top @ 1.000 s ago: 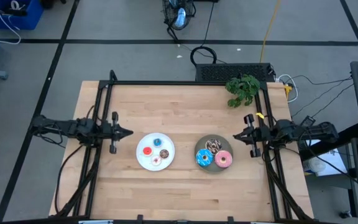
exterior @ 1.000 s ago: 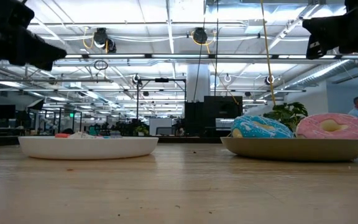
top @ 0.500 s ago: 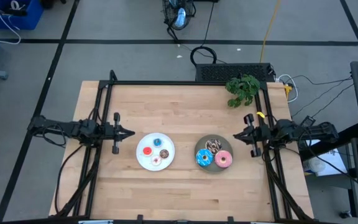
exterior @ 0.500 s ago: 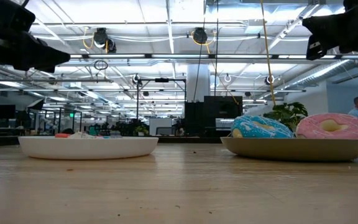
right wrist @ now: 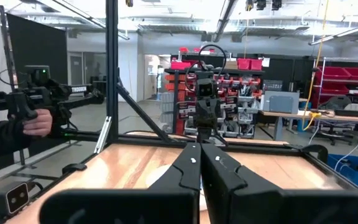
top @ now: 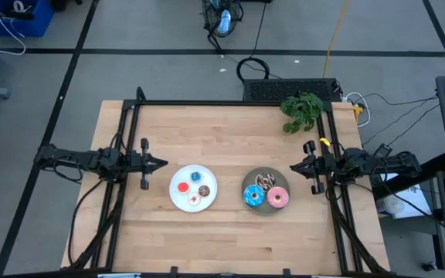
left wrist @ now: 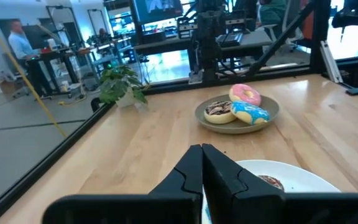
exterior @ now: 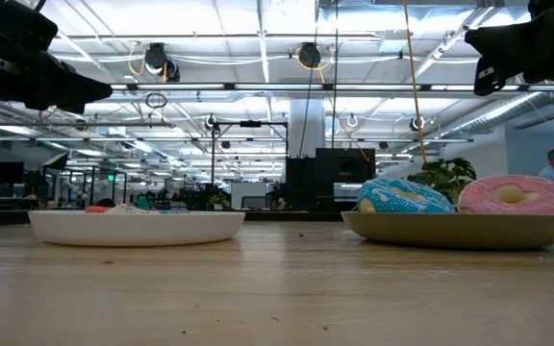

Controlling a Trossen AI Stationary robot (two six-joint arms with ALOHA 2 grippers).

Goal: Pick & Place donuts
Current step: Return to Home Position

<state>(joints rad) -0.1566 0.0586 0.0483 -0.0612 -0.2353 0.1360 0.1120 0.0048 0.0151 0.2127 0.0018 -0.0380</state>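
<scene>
Hovering pinched shut and empty, both of them?

— Both: the left gripper (top: 163,164) hangs just off the white plate (top: 176,200), the right gripper (top: 292,168) just off the grey plate (top: 283,182), fingers pressed together, nothing held

— And the donuts?

— The red mini (top: 182,187), blue mini (top: 196,175), brown mini (top: 205,191) and pale mini (top: 194,200) lie on the white plate; the blue-iced donut (top: 252,197), pink-iced donut (top: 277,198) and drizzled donut (top: 265,181) crowd the grey plate

— How would they handle?

— Likely light, stiff toy rings, slick on top; pinching one side of the ring, a finger through the hole, looks safest
</scene>
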